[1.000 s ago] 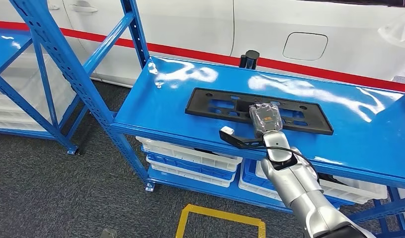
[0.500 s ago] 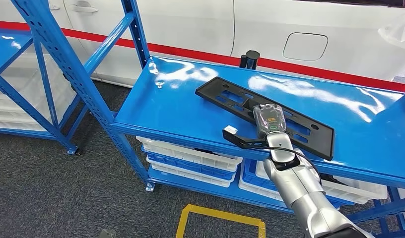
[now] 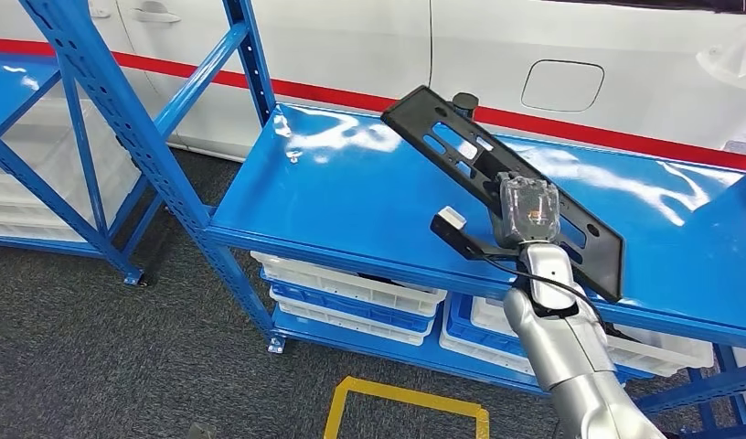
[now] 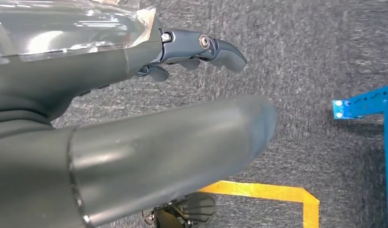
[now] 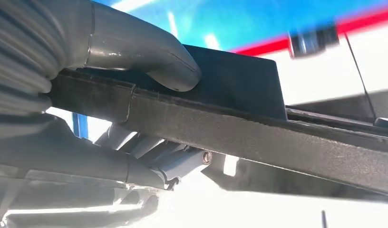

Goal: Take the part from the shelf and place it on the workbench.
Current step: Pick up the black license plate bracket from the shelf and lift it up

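The part (image 3: 473, 155) is a long flat black plastic plate with slots. It is off the blue shelf (image 3: 342, 197) and tilted steeply, its far end raised toward the white car. My right hand (image 3: 527, 212) grips it near the middle of its long edge, above the shelf's front edge. In the right wrist view the thumb (image 5: 154, 57) presses on one face of the part (image 5: 287, 137) and the fingers (image 5: 149, 152) wrap the other. My left hand (image 4: 87, 76) hangs over the grey floor with its fingers (image 4: 216, 47) apart, holding nothing.
White and blue bins (image 3: 351, 297) fill the lower shelves. A blue rack upright (image 3: 122, 119) and a second rack stand to the left. A white car body (image 3: 351, 46) runs behind the shelf. Yellow tape (image 3: 406, 402) marks the grey carpet.
My right hand has lifted the part off the shelf and swung its far end up and to the right; the hand itself rose and shifted slightly right.
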